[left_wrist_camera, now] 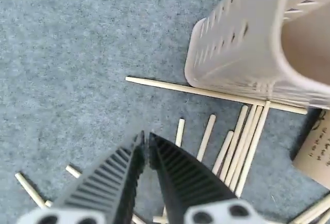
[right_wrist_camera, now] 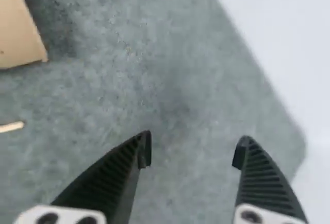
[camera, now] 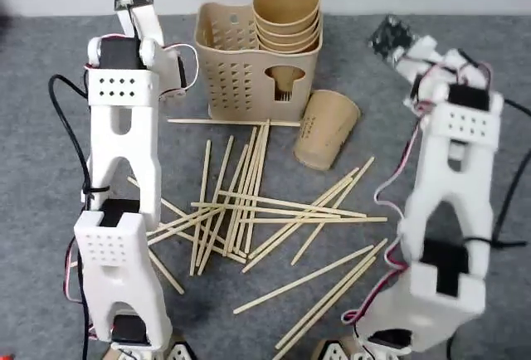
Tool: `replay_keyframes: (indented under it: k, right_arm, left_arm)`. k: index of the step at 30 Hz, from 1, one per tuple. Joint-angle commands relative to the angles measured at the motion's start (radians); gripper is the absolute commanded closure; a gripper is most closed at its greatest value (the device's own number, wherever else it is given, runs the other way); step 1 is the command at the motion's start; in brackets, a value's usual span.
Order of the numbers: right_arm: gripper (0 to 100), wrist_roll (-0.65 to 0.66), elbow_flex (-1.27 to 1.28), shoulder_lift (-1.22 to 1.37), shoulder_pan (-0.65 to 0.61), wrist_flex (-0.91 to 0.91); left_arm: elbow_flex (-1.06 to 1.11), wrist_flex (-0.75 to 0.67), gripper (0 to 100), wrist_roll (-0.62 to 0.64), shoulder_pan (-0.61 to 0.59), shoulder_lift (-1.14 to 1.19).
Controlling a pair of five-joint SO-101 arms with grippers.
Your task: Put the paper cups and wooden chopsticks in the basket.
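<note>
Paper cup [camera: 325,130] on side beside basket [camera: 241,70]; small dark print.

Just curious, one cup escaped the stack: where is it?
In the high view the loose paper cup lies on its side just right of the basket, beyond the scattered chopsticks.

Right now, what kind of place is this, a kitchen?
Probably a robot practice table, not a kitchen: a left arm and right arm stand on a grey mat, with wooden chopsticks scattered beside a basket holding paper cups.
</note>
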Motion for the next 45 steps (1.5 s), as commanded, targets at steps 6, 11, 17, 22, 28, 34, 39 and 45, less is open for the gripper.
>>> replay_keyframes:
  k: [6,11,17,22,28,34,39,45]
  right_arm:
    - [67.4,-0.172,-0.347,0.154,-0.133,0.268]
    - [67.1,-0.19,-0.348,0.168,-0.199,0.265]
    - [67.1,-0.19,-0.348,0.239,-0.228,0.133]
    - [67.1,-0.19,-0.35,0.302,-0.223,0.015]
    - [67.1,-0.192,-0.347,0.305,-0.239,0.024]
    - [67.1,-0.244,-0.353,0.275,-0.246,0.154]
    - [64.0,-0.279,-0.35,0.278,-0.245,0.205]
    - [63.4,-0.284,-0.351,0.311,-0.246,0.206]
  left_arm:
    - [-0.005,0.02,98,-0.008,0.002,-0.049]
    - [-0.004,0.02,98,-0.008,0.005,-0.049]
    - [-0.004,0.02,98,-0.008,0.006,-0.049]
    - [-0.004,0.02,98,-0.008,0.003,-0.049]
    - [-0.004,0.02,98,-0.008,0.006,-0.041]
    - [-0.004,0.02,98,-0.008,0.008,-0.04]
    - [-0.004,0.02,98,-0.008,0.011,-0.038]
    - [-0.004,0.02,98,-0.008,0.044,-0.038]
